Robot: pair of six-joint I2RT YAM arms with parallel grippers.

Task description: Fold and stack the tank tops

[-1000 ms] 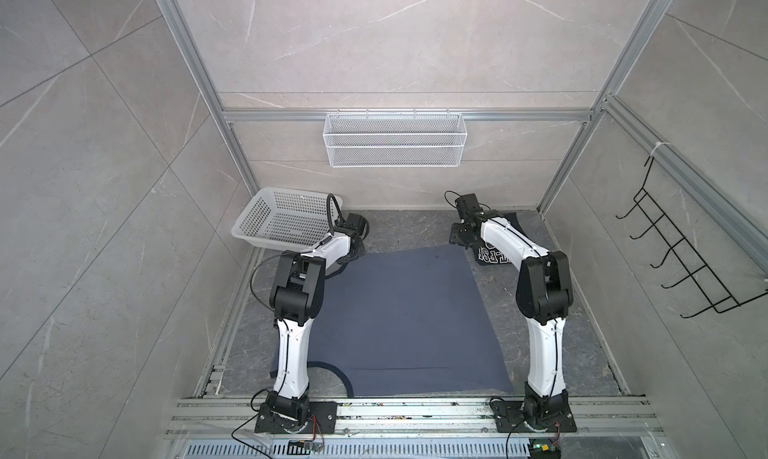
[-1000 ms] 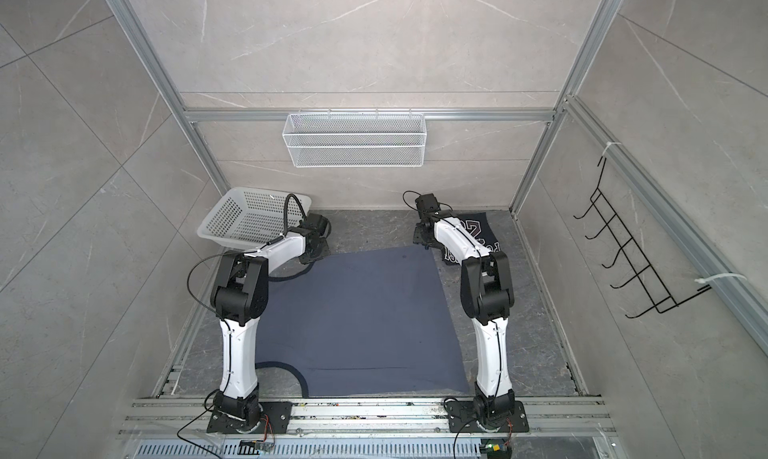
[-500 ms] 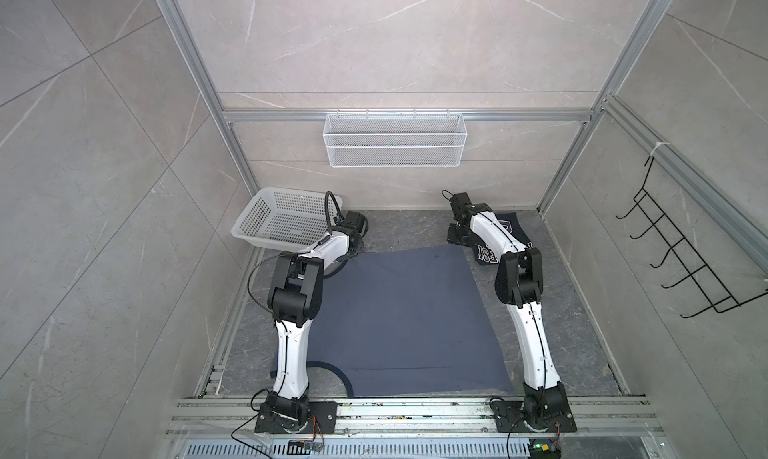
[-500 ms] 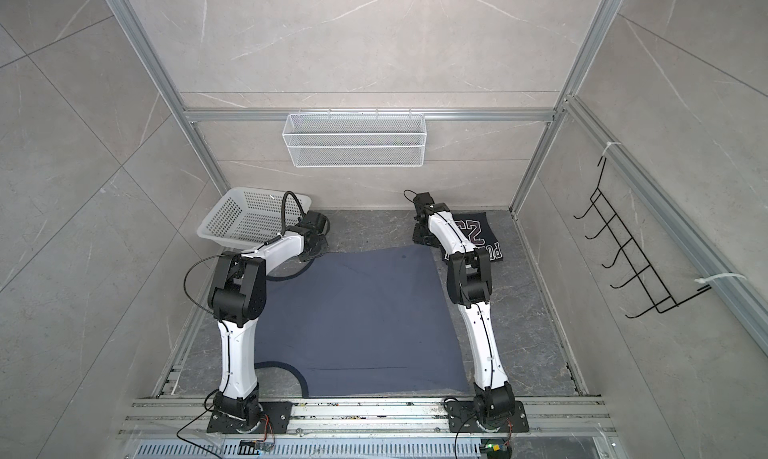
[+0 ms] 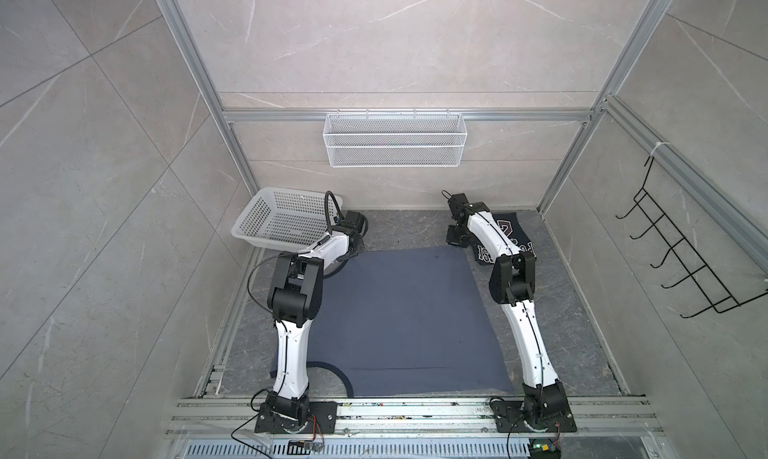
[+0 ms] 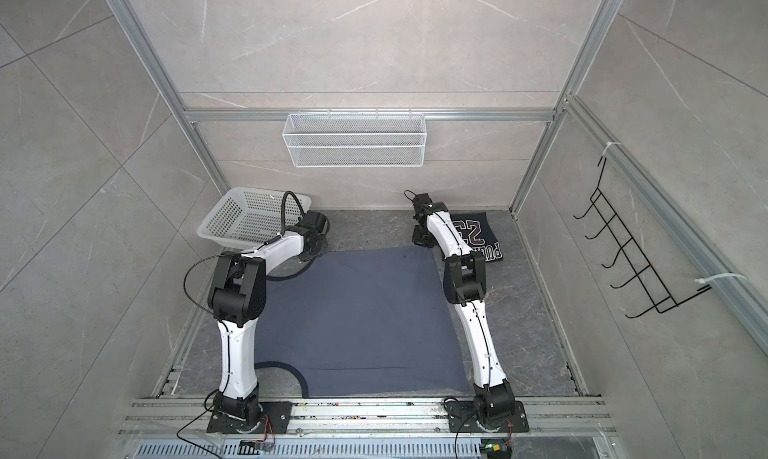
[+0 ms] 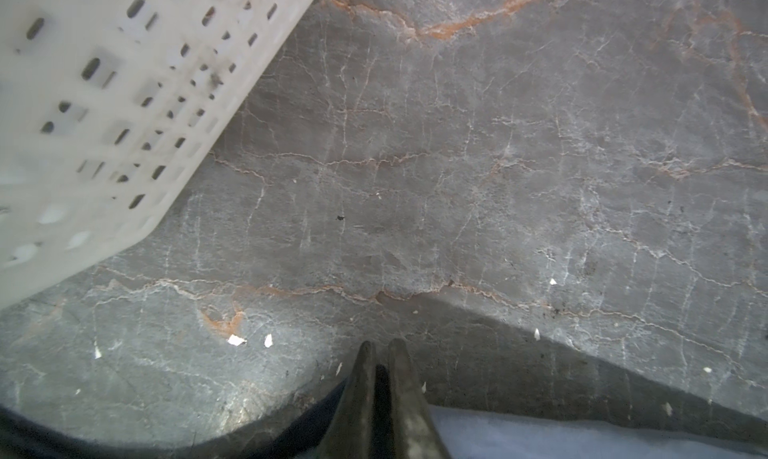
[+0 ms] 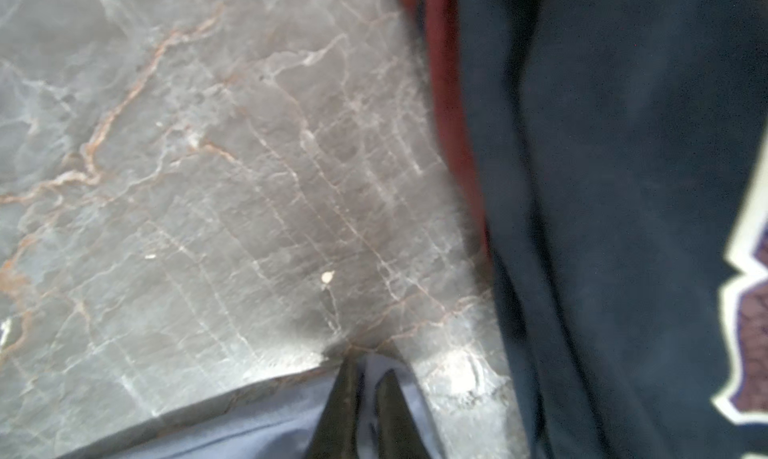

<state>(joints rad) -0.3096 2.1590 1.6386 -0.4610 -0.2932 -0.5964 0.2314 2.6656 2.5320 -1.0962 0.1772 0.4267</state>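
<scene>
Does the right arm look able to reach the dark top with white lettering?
Probably yes: the navy top lies right beside the right gripper, with only bare table between. But the gripper is closing on a corner of the blue-grey top, so it must open first.

This is a robot test cell in a lab. A frame of aluminium extrusion (image 5: 399, 115) boxes in the workspace, and grey stone-look wall panels (image 5: 374, 41) fill its sides. The left arm (image 5: 291, 353) and right arm (image 5: 530, 340) are bolted to a slotted metal rail (image 5: 415, 413) along the front, with a loose black cable (image 5: 250, 288) looping beside one. The bench (image 5: 399, 228) is dark and marbled. A white wire-mesh basket (image 5: 395, 145) hangs on the back wall and a black wire hook rack (image 5: 690, 253) on the side wall.
</scene>
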